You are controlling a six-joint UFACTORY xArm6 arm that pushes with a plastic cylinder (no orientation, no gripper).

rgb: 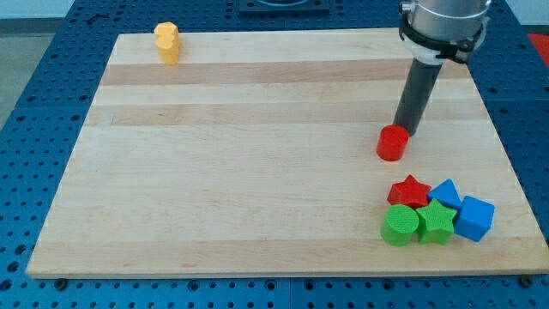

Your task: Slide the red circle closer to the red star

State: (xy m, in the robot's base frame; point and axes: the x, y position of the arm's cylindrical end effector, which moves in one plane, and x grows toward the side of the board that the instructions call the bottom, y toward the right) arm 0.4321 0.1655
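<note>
Nearest the view's bottom sits a green cylinder (400,225), touching a green star (436,221) at its 3 o'clock, with a blue cube (474,217) beyond that, close to the table's (240,172) right edge. Just above them lie the red star (410,190) and a second blue block (445,192). At 12 o'clock from the red star, apart from it with a strip of bare wood between, stands the red circle (393,142). My tip (401,130) rests against the circle's top-right side, at about 1 o'clock. No jaws exist on this rod. Far off at 10 o'clock, two yellow blocks sit together near the table's top edge, with broad open wood across the left and centre.
</note>
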